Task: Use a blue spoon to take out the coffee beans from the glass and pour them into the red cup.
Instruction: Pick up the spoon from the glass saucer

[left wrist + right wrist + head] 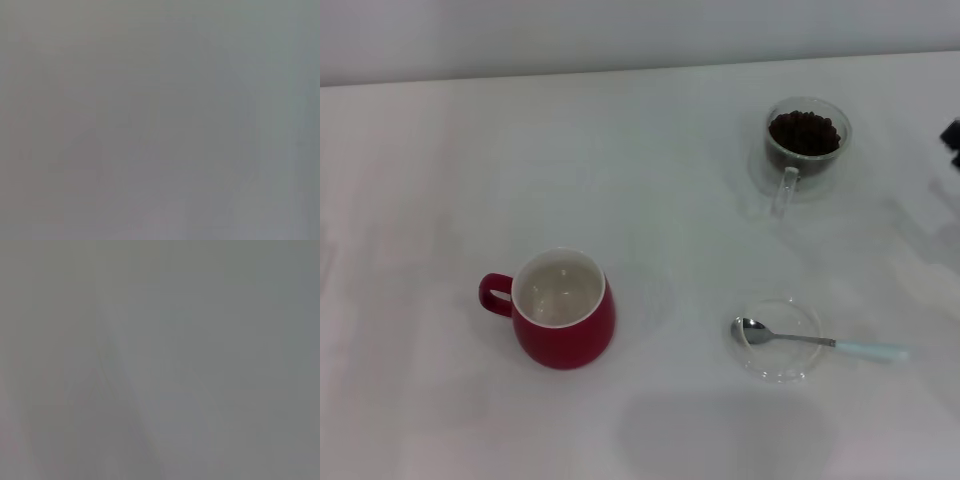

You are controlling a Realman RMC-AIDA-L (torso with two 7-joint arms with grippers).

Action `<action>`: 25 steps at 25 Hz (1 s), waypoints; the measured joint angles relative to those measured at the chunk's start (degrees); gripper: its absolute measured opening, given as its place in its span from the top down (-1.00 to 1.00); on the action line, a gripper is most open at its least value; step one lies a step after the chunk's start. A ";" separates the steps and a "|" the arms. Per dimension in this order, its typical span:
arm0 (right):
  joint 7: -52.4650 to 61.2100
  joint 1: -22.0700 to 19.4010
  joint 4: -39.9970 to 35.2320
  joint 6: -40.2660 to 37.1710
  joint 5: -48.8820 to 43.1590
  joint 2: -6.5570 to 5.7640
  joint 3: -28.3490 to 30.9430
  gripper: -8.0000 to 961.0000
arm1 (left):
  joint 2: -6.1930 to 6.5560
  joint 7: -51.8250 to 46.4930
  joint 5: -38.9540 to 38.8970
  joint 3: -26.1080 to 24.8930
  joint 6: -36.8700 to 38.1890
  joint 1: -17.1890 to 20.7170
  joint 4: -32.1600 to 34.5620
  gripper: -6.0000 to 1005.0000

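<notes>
**Spoon lies on your right, handle pointing right**

Spoon [817,343] sits nearest you, its metal bowl resting in a shallow clear dish [777,340], its long axis running left-right, pale blue handle sticking out past the dish rim toward the right edge. That makes it the right arm's pick, by my read. Only a dark sliver at the far right edge could be that arm; neither gripper shows, so I can't tell their state. Wrist views are blank. Glass [805,148] with beans [804,132] stands behind the spoon; red cup [563,308] is well to its left, empty.
</notes>
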 joint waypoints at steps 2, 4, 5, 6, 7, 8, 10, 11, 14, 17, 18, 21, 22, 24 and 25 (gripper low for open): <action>0.79 -0.52 1.74 -0.89 -0.79 0.39 -0.01 -0.81 | -0.06 -0.58 -0.54 0.01 -0.01 0.49 -0.01 -0.66; 2.63 -1.26 3.58 -2.28 -1.25 0.49 -0.01 -0.81 | -0.07 -1.05 -0.72 0.02 -0.01 0.77 -0.03 -0.66; 3.62 -1.86 4.81 -3.53 -1.30 0.50 0.00 -0.81 | -0.07 -1.64 -1.45 0.01 -0.12 0.86 -0.04 -0.66; 4.17 -2.39 5.71 -4.72 -1.30 0.49 0.02 -0.81 | -0.07 -1.95 -1.83 0.01 -0.24 0.86 -0.04 -0.66; 4.44 -3.01 6.83 -6.41 -1.30 0.49 0.06 -0.81 | -0.07 -1.95 -1.83 0.01 -0.24 0.86 -0.04 -0.66; 4.50 -3.57 7.96 -7.92 -1.27 0.49 0.12 -0.81 | -0.08 -2.33 -2.10 0.01 -0.43 0.86 -0.04 -0.66; 4.51 -4.51 9.63 -10.05 -1.10 0.52 0.22 -0.81 | -0.16 -2.69 -2.24 0.01 -0.59 1.09 0.07 -0.66; 4.52 -4.97 10.39 -11.09 -0.94 0.54 0.26 -0.81 | -0.21 -2.72 -2.25 0.01 -0.59 1.30 0.22 -0.66; 4.67 -6.18 11.52 -12.25 -0.71 0.63 0.32 -0.81 | -0.32 -3.11 -2.37 0.01 -0.61 1.84 0.46 -0.66; 4.84 -7.27 11.80 -13.14 -0.89 1.03 0.20 -0.81 | -0.37 -4.10 -2.42 0.01 -0.62 1.80 0.53 -0.66; 4.85 -7.62 12.01 -13.44 -0.97 1.17 0.10 -0.81 | -0.37 -4.41 -2.48 0.01 -0.62 1.72 0.53 -0.66; 5.45 -8.31 13.41 -14.49 -1.04 1.61 0.05 -0.81 | -0.29 -5.50 -2.80 0.01 -0.62 1.54 0.56 -0.66; 5.88 -8.37 13.97 -14.87 -1.04 1.69 0.07 -0.81 | -0.26 -5.68 -2.87 0.01 -0.62 1.45 0.57 -0.66; 7.93 -8.39 15.50 -15.90 -0.98 1.76 0.12 -0.81 | -0.20 -5.73 -2.90 0.01 -0.62 1.11 0.57 -0.66; 9.07 -8.41 16.25 -16.51 -0.98 1.76 0.08 -0.81 | -0.20 -5.73 -2.91 0.01 -0.62 1.04 0.57 -0.66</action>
